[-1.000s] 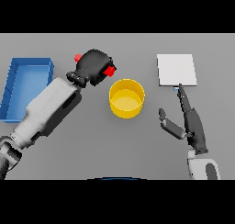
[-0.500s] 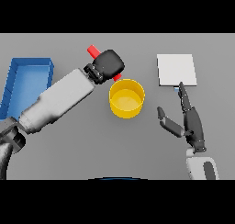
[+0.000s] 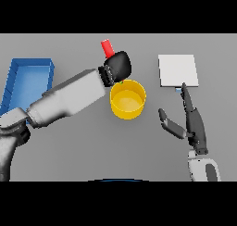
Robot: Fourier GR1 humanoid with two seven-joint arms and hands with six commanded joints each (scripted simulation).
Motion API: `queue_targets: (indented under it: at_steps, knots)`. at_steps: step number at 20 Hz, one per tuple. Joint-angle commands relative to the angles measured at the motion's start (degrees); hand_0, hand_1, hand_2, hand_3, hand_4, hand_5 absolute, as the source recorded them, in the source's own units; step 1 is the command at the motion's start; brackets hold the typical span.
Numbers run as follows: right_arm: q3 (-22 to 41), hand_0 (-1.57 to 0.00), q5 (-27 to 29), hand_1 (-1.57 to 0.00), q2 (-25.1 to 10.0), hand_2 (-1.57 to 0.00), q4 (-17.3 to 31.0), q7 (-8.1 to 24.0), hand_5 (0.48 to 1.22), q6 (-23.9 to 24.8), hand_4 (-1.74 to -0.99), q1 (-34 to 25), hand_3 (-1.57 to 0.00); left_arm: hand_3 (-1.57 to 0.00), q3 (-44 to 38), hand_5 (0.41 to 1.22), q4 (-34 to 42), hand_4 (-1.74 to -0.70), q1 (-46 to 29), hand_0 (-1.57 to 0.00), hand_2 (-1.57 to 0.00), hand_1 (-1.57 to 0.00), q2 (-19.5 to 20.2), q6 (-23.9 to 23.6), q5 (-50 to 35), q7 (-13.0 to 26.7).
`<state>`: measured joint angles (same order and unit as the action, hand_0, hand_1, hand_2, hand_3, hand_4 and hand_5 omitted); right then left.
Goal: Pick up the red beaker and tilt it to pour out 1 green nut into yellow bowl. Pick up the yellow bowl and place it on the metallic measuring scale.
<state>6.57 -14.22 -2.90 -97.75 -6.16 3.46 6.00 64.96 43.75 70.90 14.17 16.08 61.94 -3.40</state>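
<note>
The red beaker (image 3: 107,48) is held in my left hand (image 3: 118,66), whose fingers are curled round it; only its upper end shows past the hand. The hand hangs over the far left rim of the yellow bowl (image 3: 127,99), which stands upright on the table. A tiny green speck (image 3: 121,82) shows at the bowl's rim just under the hand. The metallic scale (image 3: 178,70) is a pale square plate at the right rear. My right hand (image 3: 192,119) is open with straight fingers, to the right of the bowl, its fingertips near the scale's front edge.
A blue tray (image 3: 27,81) lies at the left side of the table, partly behind my left forearm (image 3: 69,98).
My left hand has carried the beaker to the right, from left of the bowl to over its rim, and turned it. My right hand has hardly moved.
</note>
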Motion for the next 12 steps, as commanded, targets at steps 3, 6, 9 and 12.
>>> queue_targets:
  at_steps: [3, 6, 9, 12]
  knots:
    - [0.13, 0.00, 0.15, 0.00, 0.27, 0.00, -0.45, 0.57, 0.626, -0.04, -1.165, -0.28, 0.00, -1.57, 4.17, 1.221, -0.70, -1.73, 2.46, -1.57, -1.57, -1.57, -0.85, 0.32, 2.55, -0.76]
    - [0.40, 0.00, -1.29, 0.00, -0.16, 0.00, -0.34, 1.19, 0.629, 0.50, -1.157, -0.73, 0.00, -1.57, 7.31, 1.221, -1.50, -1.73, 4.28, -1.57, -1.57, -1.57, -1.64, 0.19, 4.10, -0.97]
    - [0.53, 0.00, -2.14, 0.00, -0.15, 0.00, -1.12, 1.53, 0.635, 1.21, -1.160, -0.19, 0.00, -1.57, 10.18, 1.221, -3.17, -1.73, 5.45, -1.57, -1.57, -1.57, -2.98, -0.33, 5.30, -0.93]
    - [0.45, 0.00, -1.78, 0.00, 0.10, 0.00, -0.02, 0.68, 0.634, 1.11, -1.151, 0.08, 0.00, -1.57, 12.27, 1.221, -3.71, -1.72, 7.95, -1.57, -1.57, -1.57, -3.51, -0.36, 5.84, -2.01]
